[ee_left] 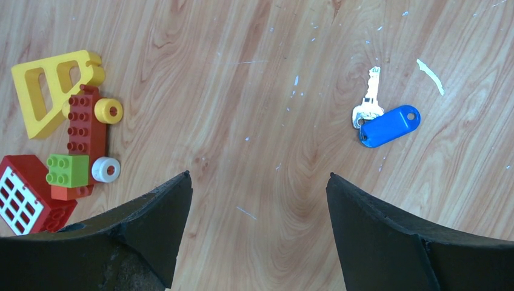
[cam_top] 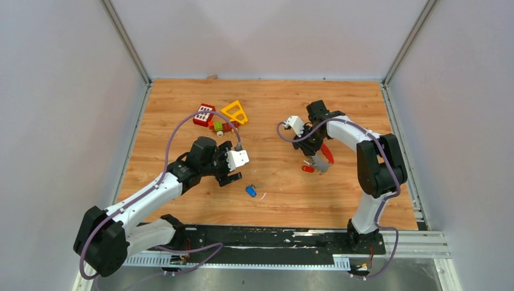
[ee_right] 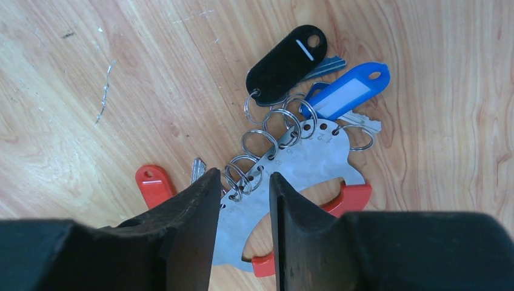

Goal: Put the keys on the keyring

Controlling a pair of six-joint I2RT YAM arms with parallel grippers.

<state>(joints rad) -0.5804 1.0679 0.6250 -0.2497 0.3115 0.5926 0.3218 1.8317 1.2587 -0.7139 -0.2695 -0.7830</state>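
Observation:
A loose blue-headed key (ee_left: 388,125) lies flat on the wood, ahead and to the right of my left gripper (ee_left: 259,177), which is open and holds nothing; from above the blue key (cam_top: 250,191) sits just right of the left gripper (cam_top: 233,176). The keyring (ee_right: 309,160) is a grey metal plate with a red clip (ee_right: 351,197) and several wire rings, carrying a black tag (ee_right: 285,63) and a blue tag (ee_right: 348,94). My right gripper (ee_right: 242,176) is directly over it, jaws a narrow gap apart around two rings. A red-headed key (ee_right: 154,185) lies left of the fingers.
A pile of toy blocks lies at the back left: a yellow triangular frame (cam_top: 235,111), a red square block with a white lattice window, and red, green and yellow bricks (ee_left: 85,139). Grey walls close in the wooden table (cam_top: 273,97) on three sides.

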